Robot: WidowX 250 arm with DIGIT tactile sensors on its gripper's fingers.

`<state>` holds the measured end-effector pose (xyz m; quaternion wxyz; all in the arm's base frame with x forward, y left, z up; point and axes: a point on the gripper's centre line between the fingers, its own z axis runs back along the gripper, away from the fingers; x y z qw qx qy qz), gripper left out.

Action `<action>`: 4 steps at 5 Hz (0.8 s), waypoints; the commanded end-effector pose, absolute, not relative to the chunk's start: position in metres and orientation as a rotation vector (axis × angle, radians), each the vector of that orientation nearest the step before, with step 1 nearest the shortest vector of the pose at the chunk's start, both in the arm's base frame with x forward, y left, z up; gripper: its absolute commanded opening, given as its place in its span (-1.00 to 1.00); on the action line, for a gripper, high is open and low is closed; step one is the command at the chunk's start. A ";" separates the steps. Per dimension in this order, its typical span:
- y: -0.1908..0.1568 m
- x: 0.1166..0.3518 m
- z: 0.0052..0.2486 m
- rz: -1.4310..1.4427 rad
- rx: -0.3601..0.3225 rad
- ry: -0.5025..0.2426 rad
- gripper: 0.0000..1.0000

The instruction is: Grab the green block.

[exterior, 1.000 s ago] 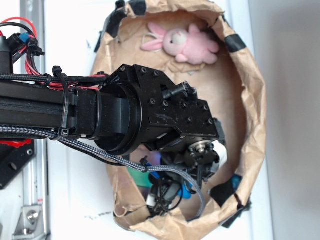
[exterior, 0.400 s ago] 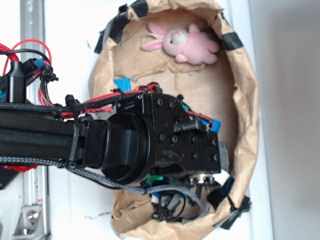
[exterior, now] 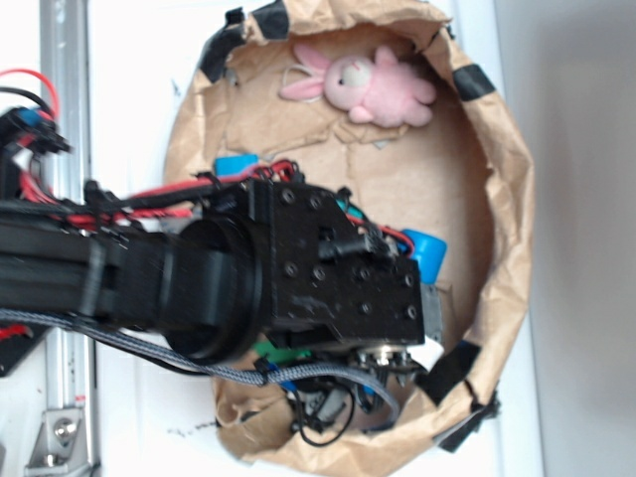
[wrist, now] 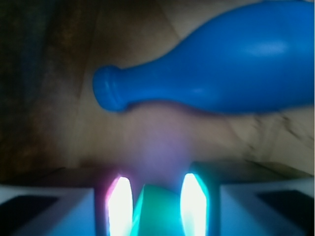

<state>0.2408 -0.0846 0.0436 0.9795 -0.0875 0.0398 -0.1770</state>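
In the wrist view the green block [wrist: 160,211] stands between my two glowing fingertips, touching both pads. My gripper [wrist: 157,194] is shut on it. Just beyond the fingers a blue bowling pin [wrist: 221,69] lies on its side on brown paper. In the exterior view my black wrist body [exterior: 328,268] hangs over the brown paper bowl [exterior: 497,149] and hides the fingers. Only a sliver of green [exterior: 283,353] peeks out below it. The blue pin [exterior: 427,253] shows at the wrist's right edge.
A pink plush bunny [exterior: 363,84] lies at the bowl's far end. A flat blue block [exterior: 236,165] sits near the bowl's left wall. The crumpled paper rim with black tape patches rings everything. A metal rail [exterior: 65,119] runs along the left.
My arm has shifted and fills more of the exterior view than a second ago. The flat blue block and the blue pin, partly hidden under it before, now show more.
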 end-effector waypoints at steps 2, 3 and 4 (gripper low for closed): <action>0.001 0.267 0.137 -0.168 -0.057 -0.148 -1.00; 0.010 0.273 0.149 -0.149 -0.024 -0.170 -1.00; 0.008 0.271 0.146 -0.129 -0.037 -0.190 -1.00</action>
